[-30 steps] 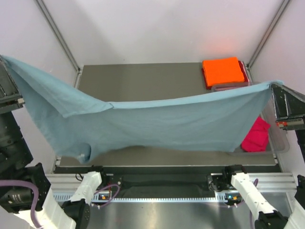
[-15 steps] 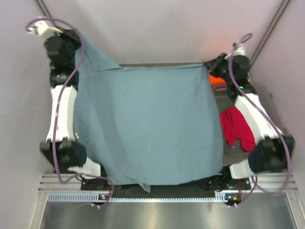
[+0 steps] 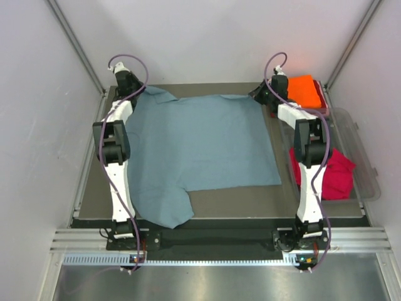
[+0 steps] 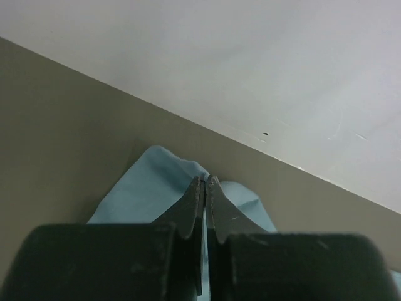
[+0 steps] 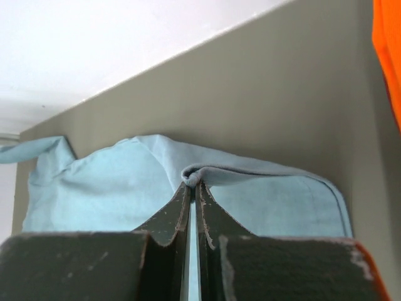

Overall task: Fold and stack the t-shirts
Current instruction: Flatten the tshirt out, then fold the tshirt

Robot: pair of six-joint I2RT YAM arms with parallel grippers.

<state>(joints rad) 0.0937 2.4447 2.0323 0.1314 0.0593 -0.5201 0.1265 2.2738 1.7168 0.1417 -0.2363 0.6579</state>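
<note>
A: Where is the dusty grey-blue cotton t-shirt (image 3: 200,141)?
B: It lies spread on the dark desk (image 3: 250,200), with one sleeve at the near left.
A: And the hands?
B: The left hand (image 4: 205,182) pinches its far left corner. The right hand (image 5: 193,183) pinches a fold of its far right edge, near the folded bright orange t-shirt (image 3: 302,89). The crumpled crimson red t-shirt (image 3: 335,175) lies at the right.

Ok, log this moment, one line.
grey-blue tee spread out | left gripper shut on it | right gripper shut on it | orange tee folded
</note>
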